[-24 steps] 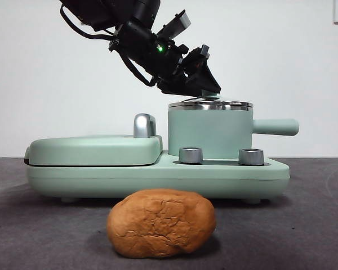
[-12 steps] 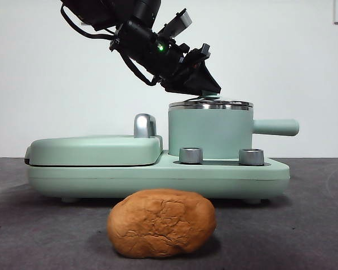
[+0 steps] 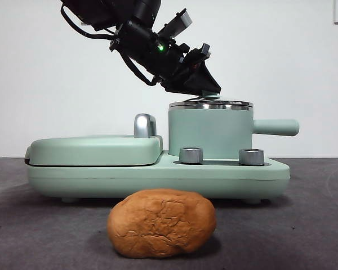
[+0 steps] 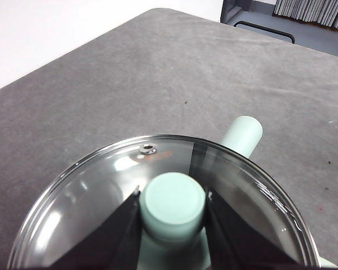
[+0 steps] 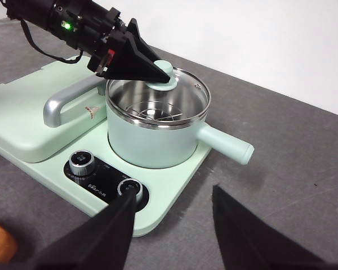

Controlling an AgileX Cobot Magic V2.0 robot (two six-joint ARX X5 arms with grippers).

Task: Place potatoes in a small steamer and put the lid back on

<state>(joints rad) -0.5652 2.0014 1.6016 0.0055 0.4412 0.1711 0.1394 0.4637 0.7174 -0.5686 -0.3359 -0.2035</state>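
Left gripper [image 4: 172, 211] down over the small steamer [image 3: 209, 130], its 2 black jaws closed on either side of the mint-green knob [image 4: 173, 203] of the lid [image 4: 101, 197], knob pinched between them and touching both. In the front view, arm slanting in from the upper left, jaws ending right at the knob above the steel rim. Glass lid seated on the steamer, or just barely above it on one side; cannot tell which. Small steam hole visible in the glass near the rim. Straight side handle [image 3: 276, 127] sticking out from the steamer, away from the arm.

Steamer standing on the right half of a mint-green cooker base [image 3: 158, 177], beside the flat hinged grill plate [image 3: 93, 150] with its chrome handle [image 3: 144, 125]. 2 metal dials [image 3: 191, 155] on the base in front of the steamer. Through the glass, in the right wrist view, only a wire rack inside.

Potato [image 3: 161, 223] lying on the grey desk [image 3: 315, 225] in front of the base, well apart from both sets of jaws, untouched.

Right gripper [image 5: 172, 225] hanging back above the desk on the near side of the base, jaws part open with nothing between them.
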